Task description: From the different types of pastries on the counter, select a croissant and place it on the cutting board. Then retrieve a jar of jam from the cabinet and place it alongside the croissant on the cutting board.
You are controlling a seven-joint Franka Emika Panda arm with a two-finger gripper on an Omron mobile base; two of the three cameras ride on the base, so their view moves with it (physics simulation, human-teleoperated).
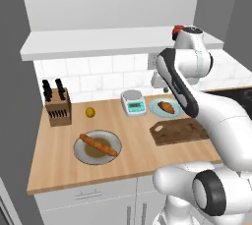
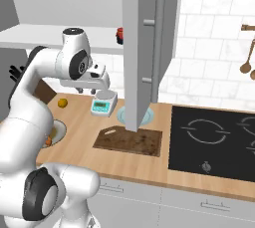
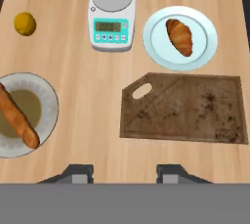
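The croissant lies on a pale blue plate at the back of the counter, clearly visible in the left base view too. Just in front of that plate is the dark cutting board, bare, its handle cut-out at the left end. On a grey plate to the left rests the baguette. My gripper hangs high above the counter, open and holding nothing, with its hand in front of the scale. The red jar of jam stands on the cabinet shelf, partly hidden by the door.
A white kitchen scale stands left of the croissant plate, with a lemon further left. A knife block sits at the far left. The open cabinet door hangs over the board. A black hob lies to the right.
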